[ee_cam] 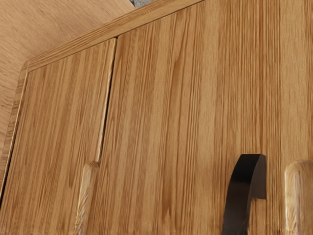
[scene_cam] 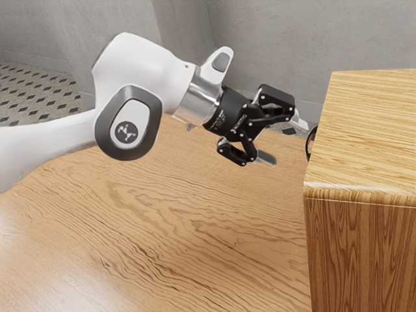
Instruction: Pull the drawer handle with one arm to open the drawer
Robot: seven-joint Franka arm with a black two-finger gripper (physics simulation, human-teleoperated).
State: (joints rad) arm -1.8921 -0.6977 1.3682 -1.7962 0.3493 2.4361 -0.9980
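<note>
A wooden cabinet (scene_cam: 364,195) stands at the exterior view's right, its front turned toward my arm. A black curved handle (scene_cam: 311,143) peeks out past the cabinet's front edge. In the wrist view the same handle (ee_cam: 242,195) arches off a wide wood-grain drawer front (ee_cam: 186,112), which lies flush with the panel (ee_cam: 58,137) beside it. My black gripper (scene_cam: 284,141) hovers just short of the handle, pointing at the cabinet front. Its fingers stand apart with nothing between them, so it is open.
The cabinet rests on a broad wooden table (scene_cam: 162,221). Grey walls (scene_cam: 292,39) and a patterned tile floor (scene_cam: 32,91) lie behind. The two rounded shapes on either side of the handle in the wrist view are my gripper's shiny fingertips, mirroring the wood.
</note>
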